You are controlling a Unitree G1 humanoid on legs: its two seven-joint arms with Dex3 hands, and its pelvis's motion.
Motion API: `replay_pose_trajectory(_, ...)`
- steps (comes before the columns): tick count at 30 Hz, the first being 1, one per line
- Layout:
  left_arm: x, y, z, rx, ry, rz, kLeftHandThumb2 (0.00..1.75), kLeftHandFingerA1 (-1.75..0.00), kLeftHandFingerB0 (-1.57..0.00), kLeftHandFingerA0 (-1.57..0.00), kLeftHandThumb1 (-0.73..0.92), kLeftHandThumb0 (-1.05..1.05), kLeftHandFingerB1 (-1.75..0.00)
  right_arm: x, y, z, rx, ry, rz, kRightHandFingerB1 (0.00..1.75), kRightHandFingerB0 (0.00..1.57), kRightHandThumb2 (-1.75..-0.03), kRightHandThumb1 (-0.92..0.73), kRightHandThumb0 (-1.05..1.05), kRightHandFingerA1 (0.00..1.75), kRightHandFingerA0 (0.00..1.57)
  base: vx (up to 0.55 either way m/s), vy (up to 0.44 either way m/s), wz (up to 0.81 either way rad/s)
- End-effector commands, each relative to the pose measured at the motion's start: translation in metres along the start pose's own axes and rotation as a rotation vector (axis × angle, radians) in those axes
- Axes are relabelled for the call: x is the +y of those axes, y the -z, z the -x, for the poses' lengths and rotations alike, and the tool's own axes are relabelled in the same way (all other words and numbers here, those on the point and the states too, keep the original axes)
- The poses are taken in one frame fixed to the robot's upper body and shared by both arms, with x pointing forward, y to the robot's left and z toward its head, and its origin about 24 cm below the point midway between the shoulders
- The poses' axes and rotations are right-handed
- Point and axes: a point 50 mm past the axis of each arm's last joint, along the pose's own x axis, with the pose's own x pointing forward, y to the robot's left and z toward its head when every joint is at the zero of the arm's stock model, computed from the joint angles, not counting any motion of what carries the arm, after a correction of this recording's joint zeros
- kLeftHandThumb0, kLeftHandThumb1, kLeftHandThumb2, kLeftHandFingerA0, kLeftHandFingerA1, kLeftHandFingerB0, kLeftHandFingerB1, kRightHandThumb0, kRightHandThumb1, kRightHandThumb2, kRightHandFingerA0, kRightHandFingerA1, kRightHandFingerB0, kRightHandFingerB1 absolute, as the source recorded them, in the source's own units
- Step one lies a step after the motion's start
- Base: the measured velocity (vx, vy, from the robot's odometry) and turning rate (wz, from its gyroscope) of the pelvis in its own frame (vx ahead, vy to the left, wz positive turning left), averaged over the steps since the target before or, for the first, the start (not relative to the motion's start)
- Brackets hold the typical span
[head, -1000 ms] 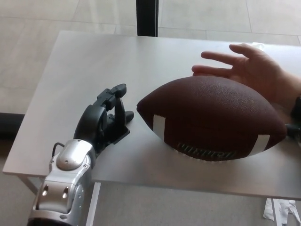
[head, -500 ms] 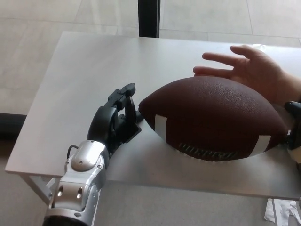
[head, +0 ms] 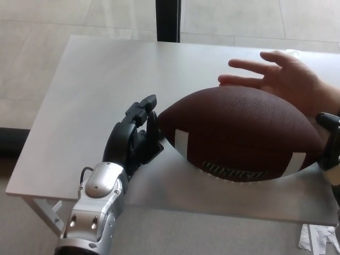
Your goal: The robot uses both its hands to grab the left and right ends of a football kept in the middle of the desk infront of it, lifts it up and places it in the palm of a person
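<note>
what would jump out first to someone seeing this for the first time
The big brown football fills the middle of the grey desk. The robot's black left hand sits right at the ball's left tip, fingers apart. A person's open hand waits just behind the ball on the right, and a sliver of the right hand shows at the ball's right end.

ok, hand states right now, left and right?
Left hand: open, fingers apart, at the football's left tip, not gripping.
Right hand: only an edge visible; cannot tell.
</note>
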Motion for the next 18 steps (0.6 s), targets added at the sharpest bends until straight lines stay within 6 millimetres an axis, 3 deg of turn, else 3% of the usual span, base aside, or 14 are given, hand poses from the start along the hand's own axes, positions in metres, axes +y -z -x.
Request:
replay_pose_trajectory(1, 0.005, 0.028, 0.008, 0.126, -0.014, -0.027, 1.0, -0.58, -0.05, -0.19, 0.92, -0.92, -0.25, 0.001, -0.007, -0.003, -0.005, 0.003, 0.001, 0.97, 0.28, -0.8, -0.87, -1.05, 1.15, 0.61, 0.0, 0.0, 0.0)
replay_pose_trajectory(5, 0.009, 0.03, 0.008, 0.136, -0.032, -0.022, 1.0, -0.56, -0.05, -0.2, 0.92, -0.94, -0.24, 0.005, -0.013, -0.006, -0.007, -0.017, -0.007, 0.97, 0.32, -0.81, -0.86, -1.05, 1.14, 0.65, 0.0, 0.0, 0.0)
replay_pose_trajectory(6, 0.01, 0.03, 0.008, 0.135, -0.033, -0.025, 1.28, -0.58, -0.06, -0.18, 0.89, -0.85, -0.25, 0.007, -0.013, -0.007, -0.004, -0.018, -0.013, 0.97, 0.32, -0.8, -0.86, -1.05, 1.13, 0.66, 0.0, 0.0, 0.0)
replay_pose_trajectory(7, 0.01, 0.03, 0.008, 0.137, -0.044, -0.024, 1.01, -0.55, -0.07, -0.22, 0.92, -0.95, -0.25, 0.008, -0.013, -0.007, -0.003, -0.018, -0.015, 0.96, 0.35, -0.8, -0.86, -1.05, 1.1, 0.67, 0.0, 0.0, 0.0)
replay_pose_trajectory(15, 0.007, 0.025, 0.004, 0.129, -0.043, -0.011, 0.99, -0.55, -0.07, -0.23, 0.92, -0.93, -0.26, 0.021, -0.001, -0.009, 0.037, -0.021, -0.045, 1.01, 0.38, -0.81, -0.85, -1.05, 1.11, 0.67, 0.0, 0.0, 0.0)
replay_pose_trajectory(18, -0.001, 0.025, 0.0, 0.131, -0.043, 0.019, 0.99, -0.57, -0.09, -0.24, 0.92, -0.92, -0.27, 0.03, 0.004, -0.009, 0.035, -0.049, -0.056, 0.98, 0.31, -0.81, -0.86, -1.05, 1.1, 0.62, 0.0, 0.0, 0.0)
